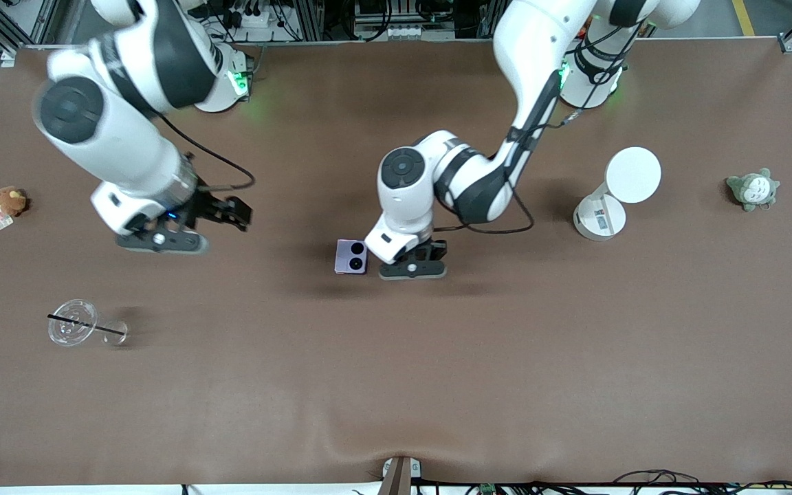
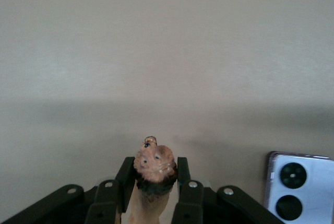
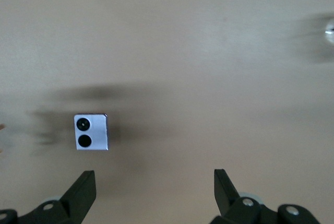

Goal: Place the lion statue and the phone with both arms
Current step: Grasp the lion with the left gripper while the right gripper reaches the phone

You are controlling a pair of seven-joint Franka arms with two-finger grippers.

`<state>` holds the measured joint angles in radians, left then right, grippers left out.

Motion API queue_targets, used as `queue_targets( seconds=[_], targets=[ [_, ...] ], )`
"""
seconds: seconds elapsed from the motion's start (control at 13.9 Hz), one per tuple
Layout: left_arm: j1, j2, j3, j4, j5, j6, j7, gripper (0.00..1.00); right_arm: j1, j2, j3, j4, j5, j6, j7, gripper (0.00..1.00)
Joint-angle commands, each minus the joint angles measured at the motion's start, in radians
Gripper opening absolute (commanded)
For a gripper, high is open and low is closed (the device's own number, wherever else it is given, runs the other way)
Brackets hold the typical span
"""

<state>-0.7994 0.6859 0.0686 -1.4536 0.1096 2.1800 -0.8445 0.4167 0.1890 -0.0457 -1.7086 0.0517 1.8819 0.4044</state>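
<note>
The left gripper [image 2: 154, 192] is raised over the middle of the brown table [image 1: 437, 385], its jaws clamped on the lion statue [image 2: 154, 174], a small orange-brown figurine with a dark mane ring around a pale face that sticks out between the black fingers. Just beside it, toward the right arm's end, the phone [image 1: 351, 256] lies flat on the table, a nearly square pale lilac slab with two large black camera rings facing up. The right gripper [image 3: 154, 190] hangs over bare table toward its own end, jaws wide and holding nothing.
</note>
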Motion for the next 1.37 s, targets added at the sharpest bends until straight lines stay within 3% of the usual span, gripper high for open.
queue_targets(
  seconds=[0.0,0.36,0.65,0.86,1.3],
  targets=[
    [0.041,-0.156,-0.006,-0.224,-0.013,0.027,0.007,0.0,0.074,0.073,-0.01,-0.011,0.007,0.095,0.017,1.0],
    [0.103,-0.324,-0.004,-0.434,-0.002,0.058,0.076,0.0,0.184,0.308,-0.01,0.003,0.008,0.343,0.082,1.0],
    [0.179,-0.44,-0.006,-0.629,-0.001,0.194,0.152,0.0,0.246,0.441,-0.01,0.046,0.005,0.417,0.129,1.0],
    [0.213,-0.456,-0.004,-0.68,-0.002,0.199,0.211,0.0,0.261,0.471,-0.01,0.063,0.007,0.428,0.166,1.0],
    [0.304,-0.494,-0.006,-0.85,-0.001,0.38,0.292,0.0,0.28,0.512,-0.01,0.055,0.008,0.444,0.229,1.0]
  ],
)
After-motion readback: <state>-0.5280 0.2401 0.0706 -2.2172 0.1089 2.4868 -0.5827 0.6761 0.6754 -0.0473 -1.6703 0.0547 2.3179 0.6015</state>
